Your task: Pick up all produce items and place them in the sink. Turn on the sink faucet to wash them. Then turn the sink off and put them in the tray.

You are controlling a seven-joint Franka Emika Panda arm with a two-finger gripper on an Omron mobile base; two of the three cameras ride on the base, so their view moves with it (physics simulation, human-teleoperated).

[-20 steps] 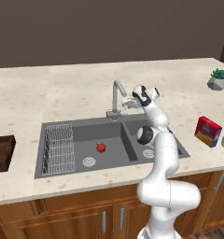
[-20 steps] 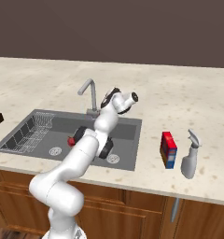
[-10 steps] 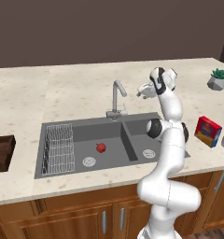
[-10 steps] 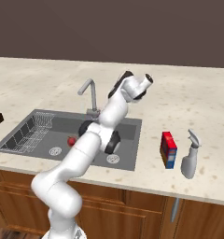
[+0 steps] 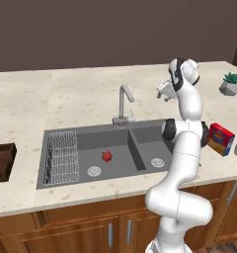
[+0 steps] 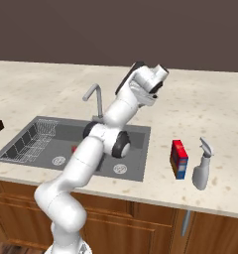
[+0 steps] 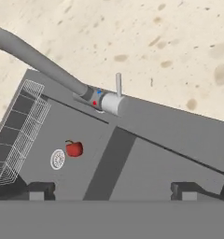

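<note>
With the red fruit (image 7: 74,149) lying in the sink (image 7: 146,163), the open hand (image 7: 111,191) should descend toward twelve o'clock and nudge the faucet (image 7: 109,102) lever gently.

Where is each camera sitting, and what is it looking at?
Left base view: behind the arm's left, looking down at the sink; arm rises lower right.
Right base view: behind its right, same sink; arm rises lower left.
Hand view: on the hand, looking down at the faucet; open fingertips at bottom.
Shared: the red fruit in the rack's basin.
</note>
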